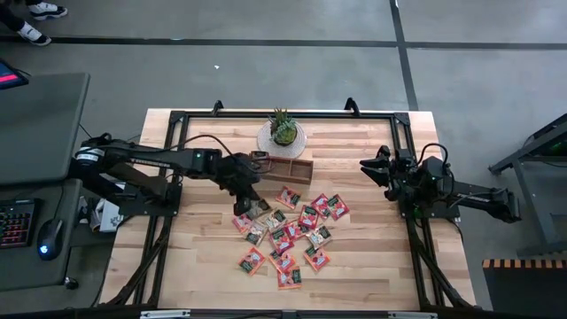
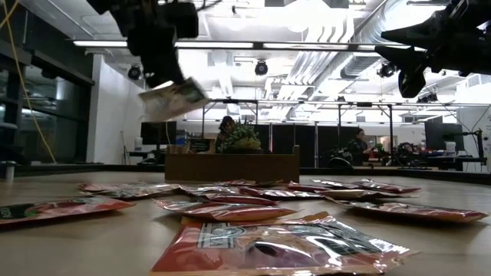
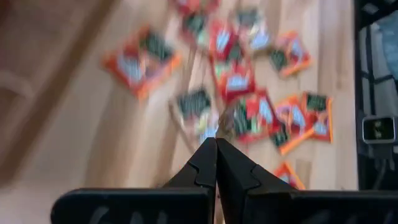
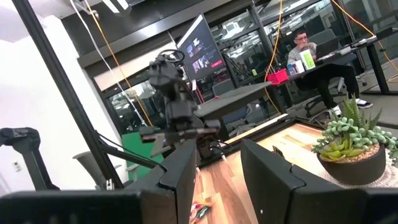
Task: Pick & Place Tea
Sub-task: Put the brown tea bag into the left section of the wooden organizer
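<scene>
Aloft, left hand [image 2: 165, 80] pinches one pale beige flat sachet [image 2: 173, 100] by its edge, clear of red-orange sachets [image 1: 288, 232], presumably bound for brown wooden tray [image 1: 288, 168]. Right hand [image 1: 379, 166] waits part-spread, empty.

Overhead looks straight down, low camera level across the table [image 1: 372, 266], wrist cameras close; all share the sachets [image 1: 288, 235].

Grey floor [image 1: 266, 75] crossed by dark lines; ceiling strip lights [image 2: 253, 44] shine above distant desks.

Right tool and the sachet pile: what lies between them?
Bare wood only. The high view shows nothing on the table between the right tool and the sachets.
</scene>
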`<control>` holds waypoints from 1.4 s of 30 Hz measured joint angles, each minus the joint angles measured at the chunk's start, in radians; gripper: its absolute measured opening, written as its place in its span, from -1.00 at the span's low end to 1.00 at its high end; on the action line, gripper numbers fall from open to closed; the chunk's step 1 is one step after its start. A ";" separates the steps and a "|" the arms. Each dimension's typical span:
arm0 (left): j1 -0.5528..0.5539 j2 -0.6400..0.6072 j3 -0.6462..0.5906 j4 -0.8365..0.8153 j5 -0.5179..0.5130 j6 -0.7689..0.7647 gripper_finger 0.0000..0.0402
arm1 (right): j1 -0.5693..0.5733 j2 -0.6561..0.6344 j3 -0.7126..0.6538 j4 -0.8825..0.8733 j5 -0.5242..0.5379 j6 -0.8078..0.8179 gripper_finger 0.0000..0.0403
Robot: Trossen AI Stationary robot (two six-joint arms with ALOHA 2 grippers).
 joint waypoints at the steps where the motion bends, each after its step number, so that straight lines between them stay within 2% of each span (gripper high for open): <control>1: 0.000 -0.010 0.000 0.003 -0.022 0.012 -1.00 | 0.000 0.000 0.000 0.000 0.000 0.000 -0.38; 12: 0.045 -0.082 -0.002 0.134 -0.231 0.143 -1.00 | 0.000 0.000 0.000 0.000 0.000 0.000 -0.38; 15: 0.071 -0.107 -0.031 0.229 -0.257 0.160 -1.00 | 0.000 0.000 0.000 0.000 0.000 0.000 -0.38; 24: 0.152 -0.217 -0.313 0.742 -0.238 0.162 -1.00 | 0.000 0.000 0.000 0.000 0.000 0.000 -0.38; 31: 0.223 -0.220 -0.517 1.055 -0.221 0.137 -1.00 | 0.000 0.000 0.000 0.000 0.000 0.000 -0.38; 42: 0.349 -0.220 -0.669 1.243 -0.121 0.097 -1.00 | 0.000 0.000 0.000 0.000 0.000 0.000 -0.38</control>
